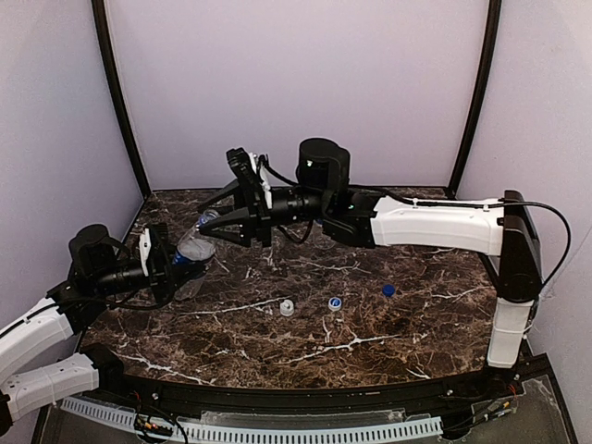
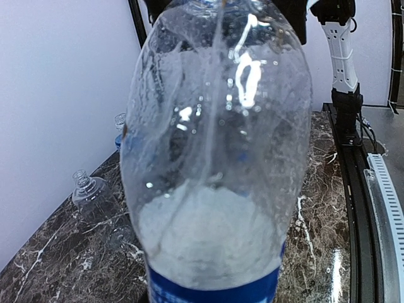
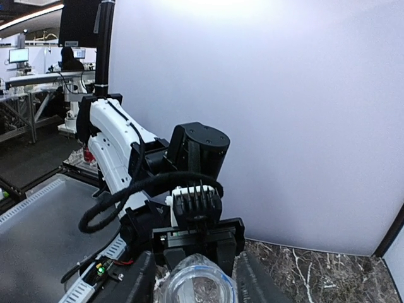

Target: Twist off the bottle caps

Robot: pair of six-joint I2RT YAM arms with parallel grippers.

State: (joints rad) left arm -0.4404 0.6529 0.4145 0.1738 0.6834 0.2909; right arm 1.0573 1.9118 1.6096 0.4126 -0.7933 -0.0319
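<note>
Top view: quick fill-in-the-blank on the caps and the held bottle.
1. The number of loose caps lying on the table is ___.
2. The leftmost cap is ___ in colour.
3. The bottle gripped by the left hand carries a ___ label.
Missing words: three; white; blue.

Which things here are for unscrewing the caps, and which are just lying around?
For the job: held bottle, clear bottle, far bottle, white cap, blue cap, second blue cap.

Just there: marble table, purple wall.
</note>
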